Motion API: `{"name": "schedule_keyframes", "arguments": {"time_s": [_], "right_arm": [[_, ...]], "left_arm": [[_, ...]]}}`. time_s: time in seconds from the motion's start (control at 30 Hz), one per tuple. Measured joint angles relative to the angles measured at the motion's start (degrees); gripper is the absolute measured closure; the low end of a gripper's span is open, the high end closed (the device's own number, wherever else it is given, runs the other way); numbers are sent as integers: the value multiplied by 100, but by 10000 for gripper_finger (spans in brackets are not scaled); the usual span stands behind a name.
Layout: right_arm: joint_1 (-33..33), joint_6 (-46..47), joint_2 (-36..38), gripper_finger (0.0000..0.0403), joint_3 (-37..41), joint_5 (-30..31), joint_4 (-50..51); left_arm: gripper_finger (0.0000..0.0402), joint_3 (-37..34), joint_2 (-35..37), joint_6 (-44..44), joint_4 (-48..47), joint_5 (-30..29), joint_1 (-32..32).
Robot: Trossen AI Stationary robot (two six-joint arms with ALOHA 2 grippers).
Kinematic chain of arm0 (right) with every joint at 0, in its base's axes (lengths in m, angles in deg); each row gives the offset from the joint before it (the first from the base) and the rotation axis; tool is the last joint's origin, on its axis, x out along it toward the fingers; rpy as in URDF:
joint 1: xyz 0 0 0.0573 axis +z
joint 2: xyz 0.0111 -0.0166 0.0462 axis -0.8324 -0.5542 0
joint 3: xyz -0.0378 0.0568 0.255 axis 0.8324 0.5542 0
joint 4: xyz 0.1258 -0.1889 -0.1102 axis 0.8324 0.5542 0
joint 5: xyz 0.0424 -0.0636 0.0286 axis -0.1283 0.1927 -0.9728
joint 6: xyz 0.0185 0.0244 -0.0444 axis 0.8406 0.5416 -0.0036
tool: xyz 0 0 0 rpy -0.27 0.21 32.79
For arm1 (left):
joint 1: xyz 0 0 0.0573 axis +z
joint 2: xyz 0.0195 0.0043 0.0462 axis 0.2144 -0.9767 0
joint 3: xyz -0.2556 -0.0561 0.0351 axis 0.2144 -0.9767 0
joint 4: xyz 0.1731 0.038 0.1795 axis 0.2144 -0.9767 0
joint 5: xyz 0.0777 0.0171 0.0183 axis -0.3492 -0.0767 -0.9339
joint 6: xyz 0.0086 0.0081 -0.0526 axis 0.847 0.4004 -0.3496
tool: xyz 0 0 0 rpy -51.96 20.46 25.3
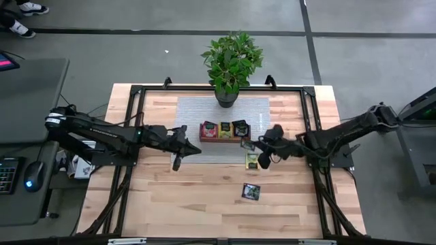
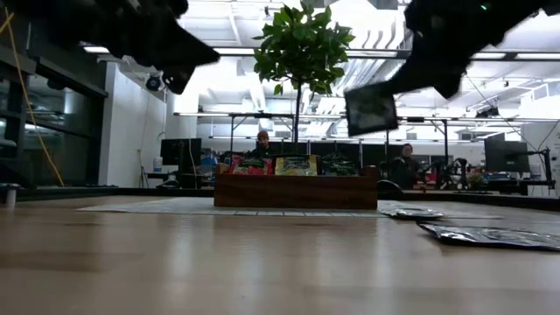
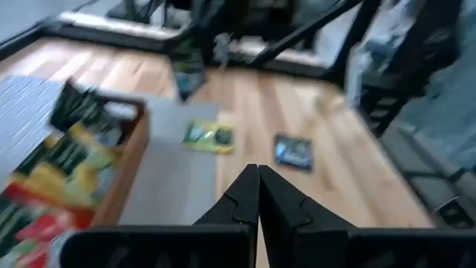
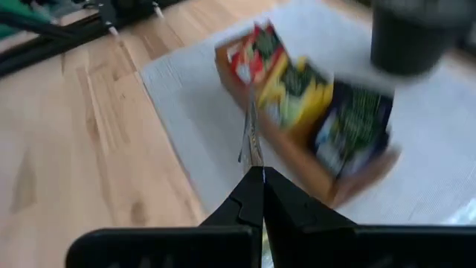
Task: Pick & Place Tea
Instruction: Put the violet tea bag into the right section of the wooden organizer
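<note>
I list first the wooden table (image 1: 204,204), light planks with a dark frame at its edges, and on it the grey mat (image 1: 194,109) lying at the far middle. At the mat's far edge stands a potted plant (image 1: 230,64), leafy, in a dark pot. The left arm (image 1: 95,129) reaches in from my left and the right arm (image 1: 354,129) from my right, both dark and stretched toward the middle. On the mat, near the plant, sits the brown wooden tray (image 1: 223,137), three compartments in a row, holding upright sachets: red (image 1: 208,128) at the left end, yellow-green (image 1: 225,129) in the middle, dark (image 1: 240,127) at the right end. The left gripper (image 1: 177,162) hangs over the mat's near left corner, to the left of the tray; I see its fingers pressed together with nothing between them. The right gripper (image 1: 249,145) is just off the tray's right end, raised above the table; its fingers are closed on a dark sachet (image 2: 371,108), pinched by one edge, which in the low view hangs in the air above the tray's right side. Two loose sachets lie flat: a yellow-green one (image 1: 253,160) at the mat's near right corner, below the right gripper, and a dark one (image 1: 251,191) on bare wood nearer the front edge.
</note>
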State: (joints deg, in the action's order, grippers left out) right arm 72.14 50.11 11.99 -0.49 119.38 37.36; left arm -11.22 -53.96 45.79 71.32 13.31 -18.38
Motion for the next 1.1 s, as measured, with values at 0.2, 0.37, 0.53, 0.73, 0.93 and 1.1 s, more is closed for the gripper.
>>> {"name": "schedule_keyframes", "arguments": {"time_s": [0.2,0.37,0.53,0.73,0.93,1.1], "right_arm": [[-736,-1425,-26,403,-286,-391,-35],[-1311,-1904,-35,403,-273,-948,-178],[-1833,-2449,-37,403,-273,-1413,-476],[-2481,-2902,-39,403,-273,-2099,-669],[-2846,-3216,-105,403,-267,-2695,-741],[-3027,-3547,-122,403,-265,-2977,-798]], "left_arm": [[401,-353,6,-7,1166,406,0],[401,-501,4,3,1648,591,0],[401,-566,4,6,1920,727,0],[401,-566,4,19,1918,725,0],[401,-566,4,19,1918,724,0],[401,-566,2,39,1918,723,0]]}}
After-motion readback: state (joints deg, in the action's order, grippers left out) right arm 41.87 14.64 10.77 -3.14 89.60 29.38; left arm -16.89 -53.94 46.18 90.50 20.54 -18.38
